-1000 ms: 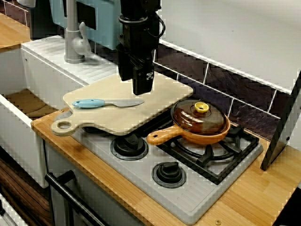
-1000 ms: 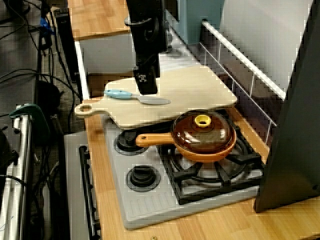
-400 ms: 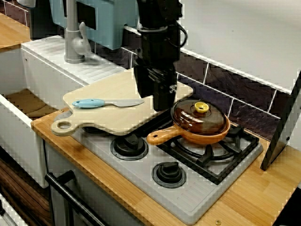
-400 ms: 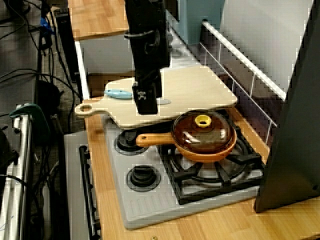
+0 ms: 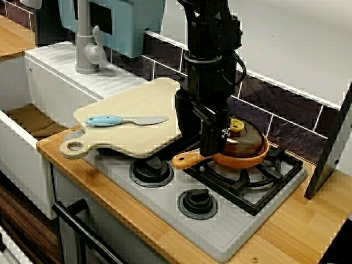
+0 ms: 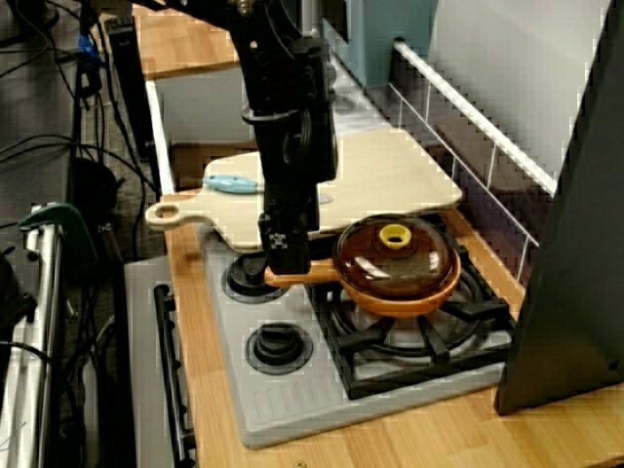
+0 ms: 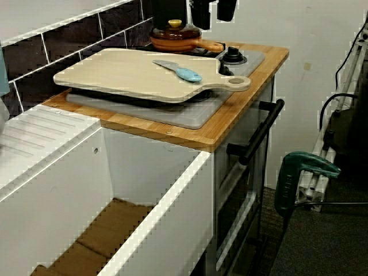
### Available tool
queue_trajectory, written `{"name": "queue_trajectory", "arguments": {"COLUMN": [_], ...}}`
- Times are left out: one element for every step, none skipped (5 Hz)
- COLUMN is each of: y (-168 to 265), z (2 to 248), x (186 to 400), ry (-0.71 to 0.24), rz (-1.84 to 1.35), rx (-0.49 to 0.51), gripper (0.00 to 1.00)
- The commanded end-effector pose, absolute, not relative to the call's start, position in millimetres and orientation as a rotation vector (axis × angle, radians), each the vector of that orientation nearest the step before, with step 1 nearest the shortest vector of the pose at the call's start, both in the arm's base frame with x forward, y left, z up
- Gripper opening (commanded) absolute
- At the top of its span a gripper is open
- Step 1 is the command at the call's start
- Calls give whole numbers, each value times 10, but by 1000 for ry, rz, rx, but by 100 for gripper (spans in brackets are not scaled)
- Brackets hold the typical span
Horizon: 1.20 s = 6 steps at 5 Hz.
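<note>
dark tiled backsplash (image 5: 286, 113) under a white wall (image 5: 286, 44), wooden counter (image 5: 297, 231), perhaps grey carpet (image 7: 328, 253) below

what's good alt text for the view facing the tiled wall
A black robot arm's gripper hangs over the handle of an orange lidded pan on a gas hob. To the left, a blue-handled knife lies on a wooden cutting board, with a grey tap behind.

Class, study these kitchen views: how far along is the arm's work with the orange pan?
Done: the gripper hangs over the pan handle. In hand: nothing yet; jaws stand apart, handle ungripped. Left: the orange pan, lid on, sits on the hob.
</note>
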State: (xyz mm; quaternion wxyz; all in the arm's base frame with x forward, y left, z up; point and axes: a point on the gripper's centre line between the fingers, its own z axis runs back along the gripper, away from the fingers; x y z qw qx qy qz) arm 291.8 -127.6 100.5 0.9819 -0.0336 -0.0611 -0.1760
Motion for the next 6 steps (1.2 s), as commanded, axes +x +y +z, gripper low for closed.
{"name": "queue_trajectory", "arguments": {"y": [-1201,-1163,-1144,-1127,-1105,-1092], "z": [1007,988,967,991,1049,1077], "x": [2941,2932,2914,2896,2878,2844], "ry": [-126,-119,-113,-117,-124,-129], "rz": [-344,-342,-345,-350,-345,-348], "rx": [-54,-54,-53,-59,-72,-74], "gripper": [100,100,100,100,100,100]}}
